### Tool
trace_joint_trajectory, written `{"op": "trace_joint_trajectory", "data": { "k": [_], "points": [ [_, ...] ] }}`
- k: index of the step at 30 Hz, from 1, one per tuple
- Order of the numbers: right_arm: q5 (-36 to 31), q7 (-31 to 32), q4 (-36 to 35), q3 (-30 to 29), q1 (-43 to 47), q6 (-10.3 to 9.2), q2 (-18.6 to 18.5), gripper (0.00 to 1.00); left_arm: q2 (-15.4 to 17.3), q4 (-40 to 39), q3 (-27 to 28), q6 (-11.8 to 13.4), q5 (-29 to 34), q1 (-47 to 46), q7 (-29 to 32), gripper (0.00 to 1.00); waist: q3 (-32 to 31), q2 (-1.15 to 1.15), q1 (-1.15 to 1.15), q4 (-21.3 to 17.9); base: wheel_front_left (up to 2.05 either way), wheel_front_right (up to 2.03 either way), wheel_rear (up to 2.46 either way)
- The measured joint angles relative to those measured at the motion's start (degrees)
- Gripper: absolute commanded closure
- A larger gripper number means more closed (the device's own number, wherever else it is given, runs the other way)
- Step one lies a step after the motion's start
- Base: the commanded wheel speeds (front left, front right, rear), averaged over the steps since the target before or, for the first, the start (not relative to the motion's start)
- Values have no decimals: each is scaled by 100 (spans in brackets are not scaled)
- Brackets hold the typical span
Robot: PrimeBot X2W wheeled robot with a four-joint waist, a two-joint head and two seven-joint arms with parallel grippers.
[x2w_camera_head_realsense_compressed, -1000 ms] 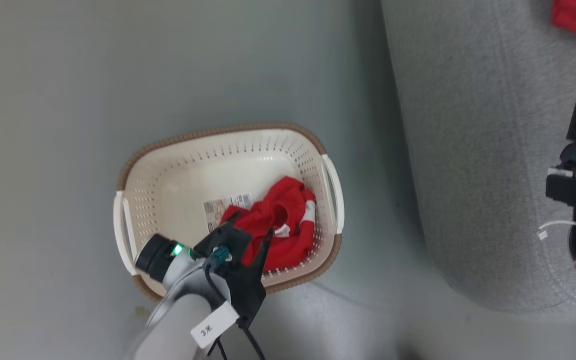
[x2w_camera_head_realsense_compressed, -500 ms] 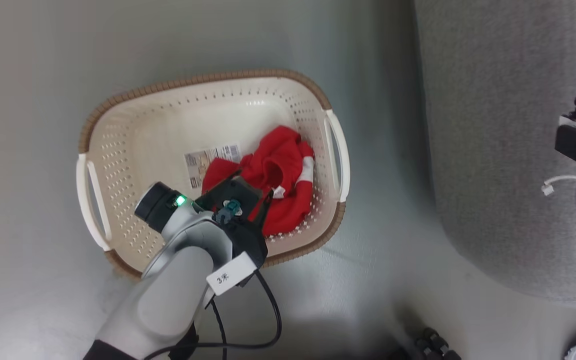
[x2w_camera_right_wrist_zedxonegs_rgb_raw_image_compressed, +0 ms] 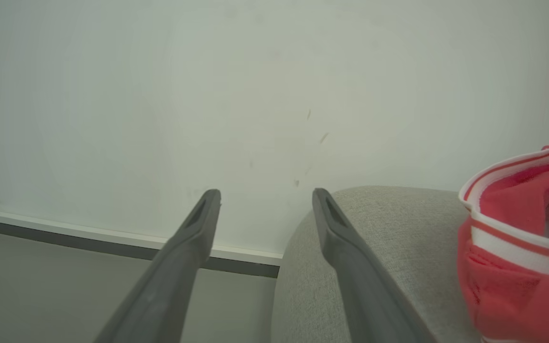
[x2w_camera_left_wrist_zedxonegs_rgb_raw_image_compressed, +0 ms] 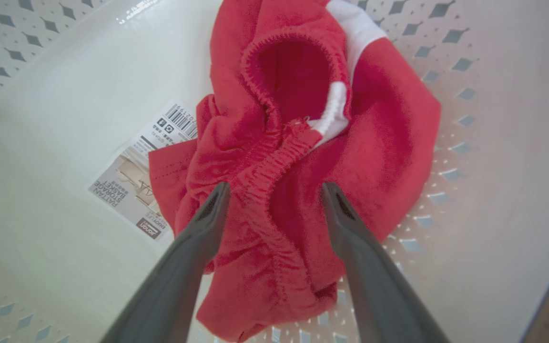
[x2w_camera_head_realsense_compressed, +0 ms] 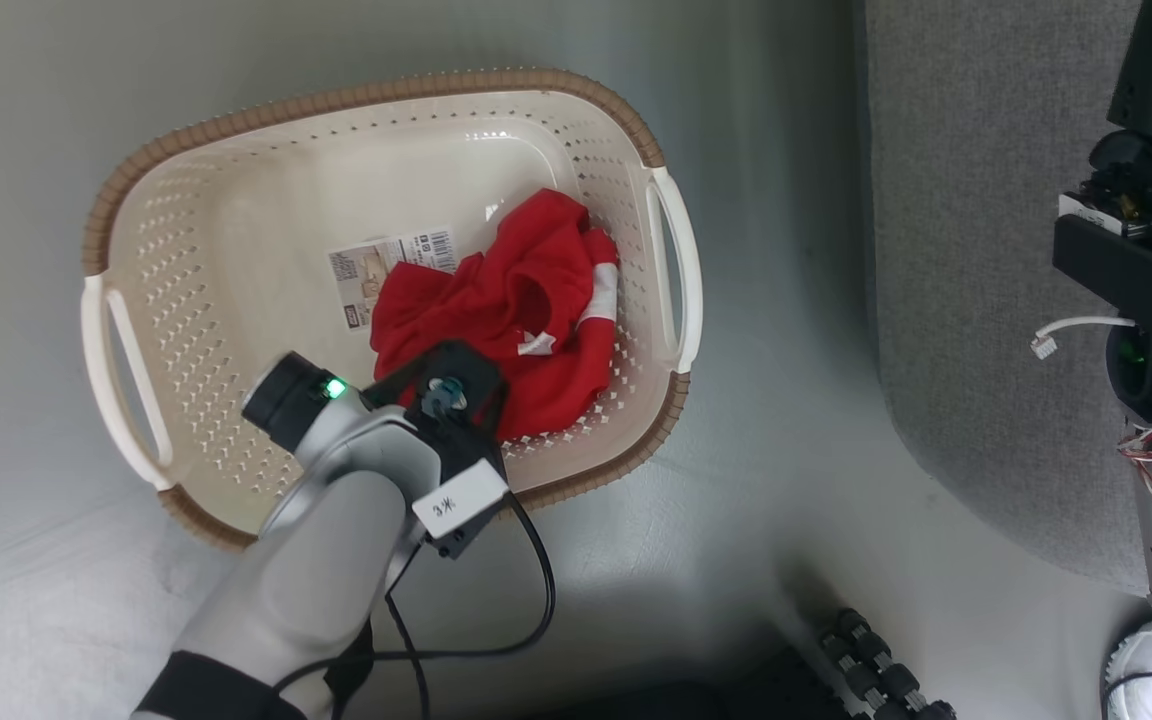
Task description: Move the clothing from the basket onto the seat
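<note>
Sticker (x2w_camera_left_wrist_zedxonegs_rgb_raw_image_compressed: 131, 190) on basket (x2w_camera_left_wrist_zedxonegs_rgb_raw_image_compressed: 41, 119) floor: barcode, plus "RATTAN STORAGE BASKET", upside down in the left wrist view; its small dark brand mark is unclear. White tag (x2w_camera_head_realsense_compressed: 459, 502) on left forearm (x2w_camera_head_realsense_compressed: 316, 590): handwritten "3" and a star-like character.

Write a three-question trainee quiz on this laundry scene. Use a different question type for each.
1. True or false: the left gripper is shut on the red shorts.
2. Where is the barcode sticker?
A. on the bottom of the basket, partly under the shorts
B. on the floor outside it
C. on a side handle
3. Fill in: in the right wrist view, the red garment with white trim rests on the grey ___.

Key: 1 false, it is open, with a finger on either side of the waistband; 2 A; 3 seat.
</note>
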Motion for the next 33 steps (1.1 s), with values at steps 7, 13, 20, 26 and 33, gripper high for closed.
{"op": "trace_joint_trajectory", "data": {
  "k": [7, 13, 20, 26, 33],
  "points": [
    [-46, 0, -59, 110, -69, 53, 57, 0, 2, 320, 73, 183, 7, -247, 21, 12, 136, 0, 0, -132, 0, 0, 0],
    [-113, 0, 21, 120, -70, 74, 67, 0, 0, 470, 81, 253, 31, -276, -82, 100, 161, -1, 0, -190, 0, 0, 0],
    [-154, 0, 304, 138, -70, 113, 141, 0, -4, 436, 180, 246, -97, -408, -602, 100, -29, -1, 0, -144, 0, 0, 0],
    [-156, 0, 639, 187, -56, 174, 175, 0, -25, 337, 277, 236, -274, -416, -1120, 100, -321, -1, -1, -66, 0, 0, 0],
    [-156, 0, 1022, 237, 149, 234, 189, 0, -40, 116, 409, 188, -471, -415, -1574, 100, -793, -1, -1, 75, 0, 0, 0]
  ]
}}
